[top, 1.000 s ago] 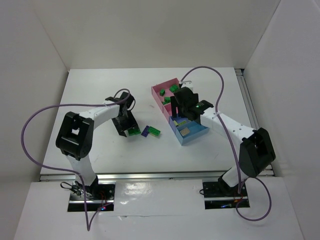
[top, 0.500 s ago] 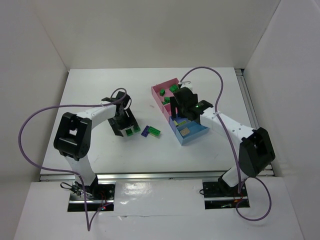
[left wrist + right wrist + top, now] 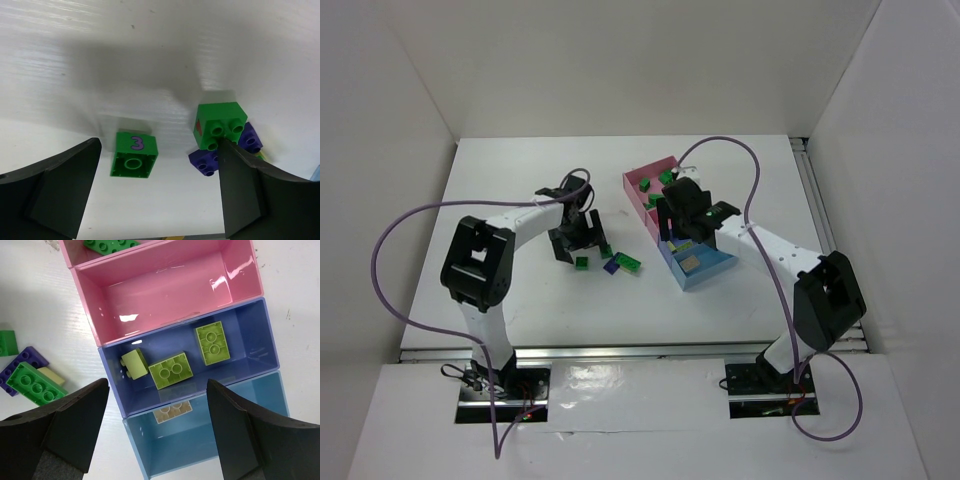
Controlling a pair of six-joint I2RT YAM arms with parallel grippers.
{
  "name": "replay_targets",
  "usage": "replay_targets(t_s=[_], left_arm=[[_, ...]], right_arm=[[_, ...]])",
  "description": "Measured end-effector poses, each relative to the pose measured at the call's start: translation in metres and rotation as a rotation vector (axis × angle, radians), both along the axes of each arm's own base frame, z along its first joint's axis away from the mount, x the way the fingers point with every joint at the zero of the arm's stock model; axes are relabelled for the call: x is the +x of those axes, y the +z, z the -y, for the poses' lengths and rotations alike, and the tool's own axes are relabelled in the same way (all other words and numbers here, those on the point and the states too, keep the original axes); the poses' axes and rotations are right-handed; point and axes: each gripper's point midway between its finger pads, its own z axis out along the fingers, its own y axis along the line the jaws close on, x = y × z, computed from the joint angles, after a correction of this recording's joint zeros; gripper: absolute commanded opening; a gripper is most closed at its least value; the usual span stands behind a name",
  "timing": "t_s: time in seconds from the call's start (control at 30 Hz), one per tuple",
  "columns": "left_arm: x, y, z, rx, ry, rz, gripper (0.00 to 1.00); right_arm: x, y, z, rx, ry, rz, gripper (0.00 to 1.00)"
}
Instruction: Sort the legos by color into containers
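My left gripper (image 3: 582, 238) (image 3: 155, 200) is open and empty just above the table. Below it a dark green lego marked "3" (image 3: 133, 155) (image 3: 582, 262) lies upside down. A second dark green lego (image 3: 219, 125) (image 3: 605, 250) touches a purple lego (image 3: 205, 161) (image 3: 612, 266). My right gripper (image 3: 675, 232) (image 3: 157, 435) is open and empty above the row of containers (image 3: 638, 180). The periwinkle box (image 3: 250, 335) holds three yellow-green legos (image 3: 171, 370). The light blue box (image 3: 210, 440) holds a cream lego (image 3: 170, 412). The near pink box (image 3: 165, 285) shows no bricks.
Left of the boxes lie a long dark green lego (image 3: 32, 385) (image 3: 628, 263) on the purple one, and a cream lego (image 3: 50, 375). The far pink box holds dark green legos (image 3: 107, 245) (image 3: 667, 177). White walls enclose the table.
My left gripper has opened and drawn back toward the far side, leaving two dark green legos on the table. My right gripper has barely moved.
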Motion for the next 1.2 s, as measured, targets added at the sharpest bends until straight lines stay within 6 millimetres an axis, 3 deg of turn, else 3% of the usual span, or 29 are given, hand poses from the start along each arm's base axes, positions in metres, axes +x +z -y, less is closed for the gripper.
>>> replay_targets(t_s=[0.33, 0.67, 0.9, 1.07, 1.2], left_arm=[[-0.006, 0.022, -0.017, 0.063, -0.01, 0.049, 1.0], [-0.024, 0.005, -0.029, 0.113, -0.061, -0.012, 0.79], [-0.025, -0.009, -0.035, 0.154, -0.083, -0.04, 0.48], [-0.013, -0.005, -0.031, 0.151, -0.081, -0.024, 0.42], [0.01, 0.017, -0.016, 0.091, -0.105, 0.043, 0.42]], right_arm=[[-0.003, -0.01, -0.007, -0.013, 0.02, -0.024, 0.86], [-0.009, -0.02, -0.017, -0.019, 0.051, -0.05, 0.86], [-0.009, -0.02, -0.016, -0.021, 0.05, -0.053, 0.86], [-0.009, -0.02, -0.015, -0.025, 0.048, -0.052, 0.86], [-0.007, -0.018, -0.011, -0.04, 0.032, -0.039, 0.86]])
